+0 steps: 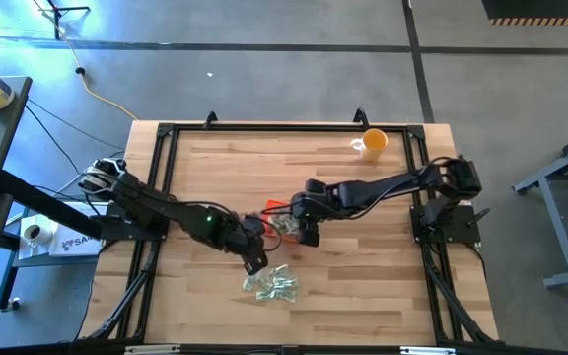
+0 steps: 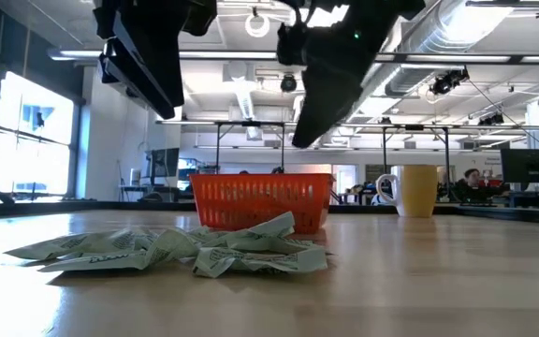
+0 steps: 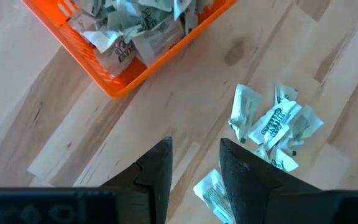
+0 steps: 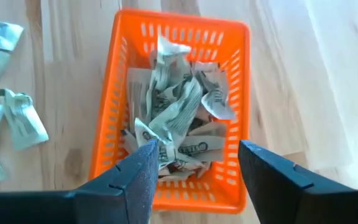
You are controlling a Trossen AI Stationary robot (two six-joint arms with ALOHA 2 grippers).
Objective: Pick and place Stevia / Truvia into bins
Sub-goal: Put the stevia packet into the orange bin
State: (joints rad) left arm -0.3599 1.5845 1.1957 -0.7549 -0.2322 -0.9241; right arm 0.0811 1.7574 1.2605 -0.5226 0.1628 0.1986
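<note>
The orange tray (image 1: 270, 208) sits mid-table, and several crumpled green-and-white packets (image 4: 179, 118) lie in it. A loose pile of packets (image 1: 272, 284) lies flat on the wood nearer the near edge, also seen in the low view (image 2: 176, 251) in front of the tray (image 2: 260, 201). My right gripper (image 4: 194, 177) hovers open above the tray's near end (image 4: 166, 199), its fingers apart over the heap. My left gripper (image 3: 194, 171) hangs open over bare wood between the tray (image 3: 114, 84) and the pile (image 3: 272, 124). One packet (image 3: 211, 194) lies partly hidden behind a finger.
An orange-yellow cup (image 1: 373, 144) stands near the table's far right corner, also seen in the low view (image 2: 417, 190). A black frame (image 1: 166, 133) runs round the table edge. Bare wood lies to the left and right of the pile.
</note>
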